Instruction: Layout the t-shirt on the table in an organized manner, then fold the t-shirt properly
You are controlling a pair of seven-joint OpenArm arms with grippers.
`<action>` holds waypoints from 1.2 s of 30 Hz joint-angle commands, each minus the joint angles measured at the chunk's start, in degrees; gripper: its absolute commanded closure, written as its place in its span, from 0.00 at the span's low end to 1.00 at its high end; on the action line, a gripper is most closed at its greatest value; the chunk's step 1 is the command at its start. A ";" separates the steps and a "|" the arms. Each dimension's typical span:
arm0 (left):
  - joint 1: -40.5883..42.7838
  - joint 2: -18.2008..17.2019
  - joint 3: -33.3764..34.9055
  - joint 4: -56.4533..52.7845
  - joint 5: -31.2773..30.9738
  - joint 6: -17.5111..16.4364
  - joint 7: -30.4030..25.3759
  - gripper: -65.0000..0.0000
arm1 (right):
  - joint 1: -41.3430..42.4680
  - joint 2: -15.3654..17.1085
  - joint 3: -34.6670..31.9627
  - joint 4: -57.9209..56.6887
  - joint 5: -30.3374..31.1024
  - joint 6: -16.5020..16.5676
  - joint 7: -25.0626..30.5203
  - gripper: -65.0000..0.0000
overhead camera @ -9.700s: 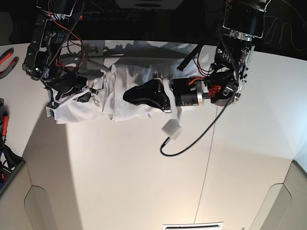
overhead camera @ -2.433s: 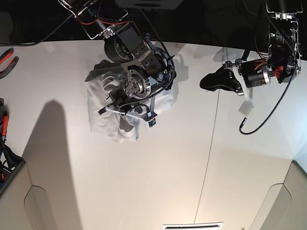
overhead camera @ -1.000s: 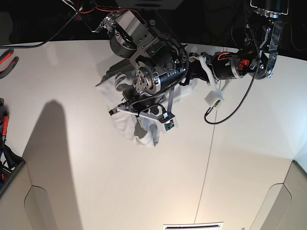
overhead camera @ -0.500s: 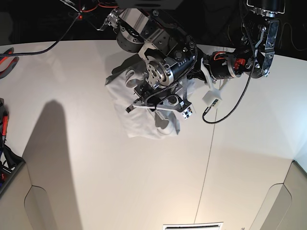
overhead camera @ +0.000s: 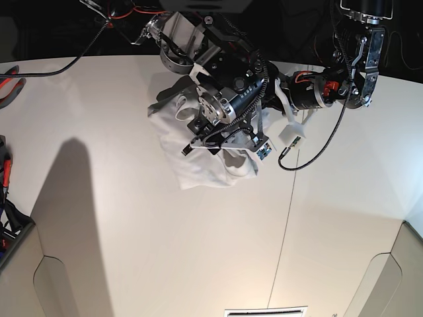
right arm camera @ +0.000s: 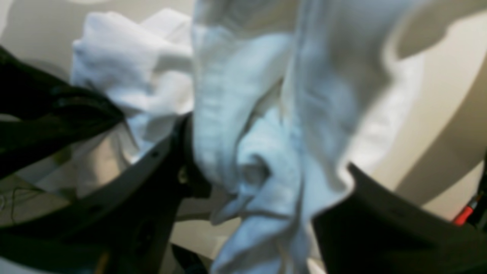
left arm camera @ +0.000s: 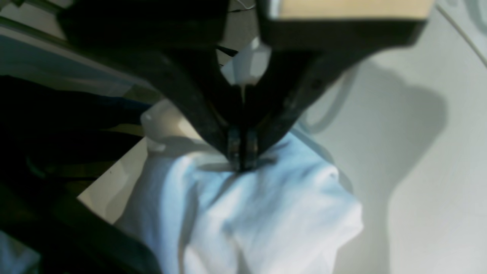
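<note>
the t-shirt (overhead camera: 188,155) sits bunched on the table (overhead camera: 132,238) near its far edge, left gripper (left arm camera: 242,161) pinching a fold, right gripper (right arm camera: 266,179) half open around cloth, so spreading and folding remain undone.

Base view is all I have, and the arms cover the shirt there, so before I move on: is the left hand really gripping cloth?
Observer: Yes. In the left wrist view the left hand is pinched shut on a fold of the t-shirt.
Operator: And the right hand?
Observer: In the right wrist view, bunched cloth fills the gap between the two sides of the right hand. It is not clamped.
Operator: Is the shirt lying flat near the left hand?
Observer: No. It rises in soft folds up to the pinch, with bare table beside it.
</note>
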 commanded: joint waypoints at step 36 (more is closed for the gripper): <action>-4.72 -2.54 -15.93 0.68 -15.80 -8.95 4.55 1.00 | -0.20 -0.79 0.57 1.01 10.43 5.25 4.98 0.38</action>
